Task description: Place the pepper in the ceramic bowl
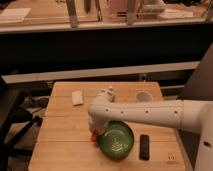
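The ceramic bowl [118, 142], glossy dark green with pale rings inside, sits on the wooden table [65, 150] near the front middle. My gripper [98, 130] points down at the bowl's left rim, on a white arm [150, 114] that reaches in from the right. The pepper [93, 134] shows as a small red-orange bit at the gripper's lower end, just left of the bowl's rim and mostly hidden by the gripper. I cannot tell whether it is in the grip or resting on the table.
A small white bottle-like part of my wrist shows behind the arm. A pale grey round dish [143, 96] lies at the back right, a white flat item [77, 97] at the back left, and a black oblong item [144, 147] right of the bowl.
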Action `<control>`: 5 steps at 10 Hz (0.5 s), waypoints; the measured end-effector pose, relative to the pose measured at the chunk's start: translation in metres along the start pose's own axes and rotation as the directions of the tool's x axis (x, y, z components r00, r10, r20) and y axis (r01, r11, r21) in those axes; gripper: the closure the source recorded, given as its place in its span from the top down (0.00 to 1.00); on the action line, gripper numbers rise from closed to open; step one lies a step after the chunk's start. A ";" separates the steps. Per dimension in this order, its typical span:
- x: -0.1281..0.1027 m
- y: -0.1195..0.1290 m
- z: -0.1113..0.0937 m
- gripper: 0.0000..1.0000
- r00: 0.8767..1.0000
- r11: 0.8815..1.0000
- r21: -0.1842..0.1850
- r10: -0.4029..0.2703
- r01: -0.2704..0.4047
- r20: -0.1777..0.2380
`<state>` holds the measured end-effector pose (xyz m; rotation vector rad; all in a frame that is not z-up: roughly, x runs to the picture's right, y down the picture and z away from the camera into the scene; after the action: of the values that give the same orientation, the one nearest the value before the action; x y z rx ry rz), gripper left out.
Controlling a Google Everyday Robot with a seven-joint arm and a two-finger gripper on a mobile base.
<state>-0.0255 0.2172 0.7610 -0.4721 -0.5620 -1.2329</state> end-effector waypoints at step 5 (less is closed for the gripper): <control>0.005 0.020 -0.005 0.02 0.999 0.999 0.020 0.036 -0.036 0.000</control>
<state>-0.0043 0.2154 0.7594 -0.4636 -0.5630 -1.1922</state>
